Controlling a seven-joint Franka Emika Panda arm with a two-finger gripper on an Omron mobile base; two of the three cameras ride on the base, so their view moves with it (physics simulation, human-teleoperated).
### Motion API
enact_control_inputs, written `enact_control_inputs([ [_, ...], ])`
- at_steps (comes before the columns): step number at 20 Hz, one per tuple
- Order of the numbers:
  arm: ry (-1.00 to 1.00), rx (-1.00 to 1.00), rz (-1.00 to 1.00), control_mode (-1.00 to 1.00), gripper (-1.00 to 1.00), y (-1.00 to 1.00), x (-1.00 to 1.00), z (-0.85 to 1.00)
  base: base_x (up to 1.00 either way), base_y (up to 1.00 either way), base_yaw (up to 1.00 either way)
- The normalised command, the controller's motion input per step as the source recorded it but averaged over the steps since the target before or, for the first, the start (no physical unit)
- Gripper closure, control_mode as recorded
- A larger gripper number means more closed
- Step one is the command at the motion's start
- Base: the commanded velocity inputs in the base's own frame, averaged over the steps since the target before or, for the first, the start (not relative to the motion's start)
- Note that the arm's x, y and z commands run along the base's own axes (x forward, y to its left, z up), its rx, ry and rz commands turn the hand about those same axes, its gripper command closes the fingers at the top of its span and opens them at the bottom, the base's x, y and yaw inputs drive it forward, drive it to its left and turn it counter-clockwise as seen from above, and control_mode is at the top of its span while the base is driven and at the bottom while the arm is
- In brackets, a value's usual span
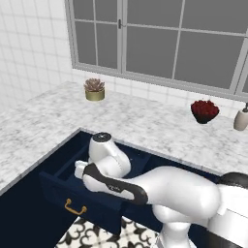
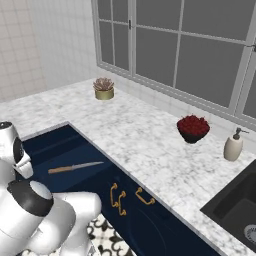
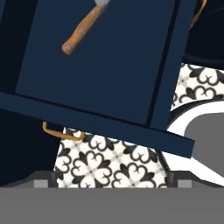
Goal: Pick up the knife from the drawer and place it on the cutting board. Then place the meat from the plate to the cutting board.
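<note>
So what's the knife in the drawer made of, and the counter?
The knife seems to have a wooden handle, light brown and matte, and a metal blade, thin and silver-grey. The drawer looks like painted wood, flat navy blue. The counter looks like polished marble, white with grey veins.

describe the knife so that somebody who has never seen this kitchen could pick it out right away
Start at the white marble counter under the big window, then look down to the wide navy-blue drawer pulled open below it. On the drawer's floor lies the slim kitchen knife with a light brown wooden handle and a narrow silver-grey blade. It is the only loose thing seen inside; the brass pieces nearby are fixed cabinet handles.
</note>
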Motion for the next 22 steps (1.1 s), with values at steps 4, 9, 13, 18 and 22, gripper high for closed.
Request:
enact_control_inputs([
  [4,0.00,0.04,-0.06,-1.00,-1.00,-0.48,0.34,0.23,0.00,0.00,0.00],
  [9,0.04,-0.01,0.00,-1.00,-1.00,-0.29,0.61,-0.01,0.00,0.00,0.00],
  [13,0.10,-0.07,0.05,-1.00,-1.00,-0.09,0.77,-0.12,0.00,0.00,0.00],
  [18,0.06,-0.07,0.02,-1.00,-1.00,0.01,0.62,-0.11,0.00,0.00,0.00],
  [22,0.00,-0.03,-0.01,-1.00,-1.00,0.11,0.39,-0.09,0.00,0.00,0.00],
])
